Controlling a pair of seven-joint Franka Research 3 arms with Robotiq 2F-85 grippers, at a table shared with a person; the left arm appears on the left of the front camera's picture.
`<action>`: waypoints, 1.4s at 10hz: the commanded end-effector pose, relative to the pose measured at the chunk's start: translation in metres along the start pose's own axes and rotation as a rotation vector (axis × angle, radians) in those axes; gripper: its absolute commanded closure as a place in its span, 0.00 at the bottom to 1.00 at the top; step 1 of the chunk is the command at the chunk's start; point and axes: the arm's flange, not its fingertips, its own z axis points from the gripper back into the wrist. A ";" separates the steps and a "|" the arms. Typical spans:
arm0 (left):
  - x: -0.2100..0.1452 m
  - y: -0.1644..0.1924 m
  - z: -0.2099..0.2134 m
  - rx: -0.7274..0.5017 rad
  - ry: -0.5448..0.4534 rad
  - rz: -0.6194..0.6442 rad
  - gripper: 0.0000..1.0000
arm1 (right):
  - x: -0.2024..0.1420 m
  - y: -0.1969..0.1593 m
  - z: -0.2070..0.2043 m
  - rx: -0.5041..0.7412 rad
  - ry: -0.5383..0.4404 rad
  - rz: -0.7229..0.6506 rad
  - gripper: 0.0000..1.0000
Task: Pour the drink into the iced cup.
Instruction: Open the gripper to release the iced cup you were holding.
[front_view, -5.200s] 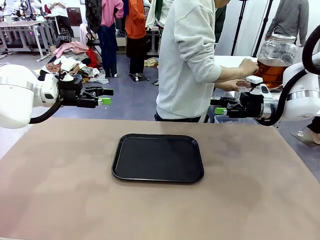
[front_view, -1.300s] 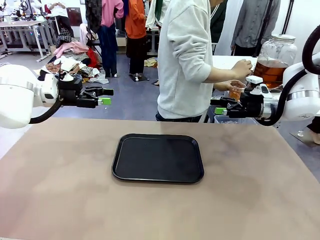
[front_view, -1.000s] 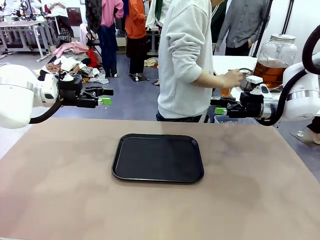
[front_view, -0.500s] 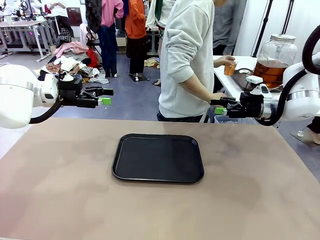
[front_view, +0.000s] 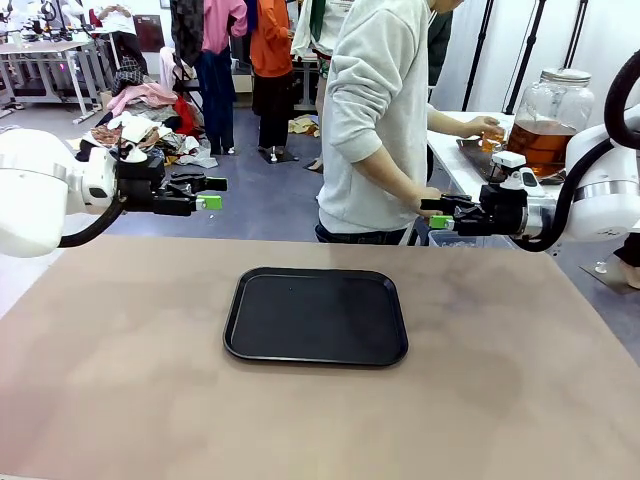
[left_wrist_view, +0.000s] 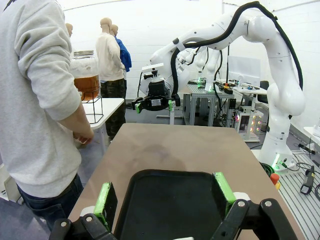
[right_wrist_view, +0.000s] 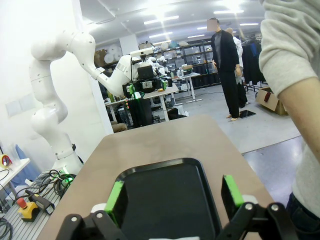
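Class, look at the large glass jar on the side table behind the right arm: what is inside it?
The glass jar holds amber-brown drink filling roughly its lower half, with clear space above under the lid. Its bottom is hidden behind the right arm, so its base cannot be seen.

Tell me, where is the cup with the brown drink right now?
In the front view, the cup of drink is in the person's hand at the side table behind the right gripper, just left of the big glass jar.

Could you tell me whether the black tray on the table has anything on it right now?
Empty: the black tray lies flat on the table with nothing on it.
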 end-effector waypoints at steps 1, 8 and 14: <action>0.002 0.001 -0.001 0.010 -0.008 -0.002 0.00 | 0.003 -0.001 -0.002 0.004 0.001 0.003 0.00; 0.002 0.001 -0.001 0.010 -0.008 -0.002 0.00 | 0.003 -0.001 -0.002 0.004 0.001 0.003 0.00; 0.002 0.001 -0.001 0.010 -0.008 -0.002 0.00 | 0.003 -0.001 -0.002 0.004 0.001 0.003 0.00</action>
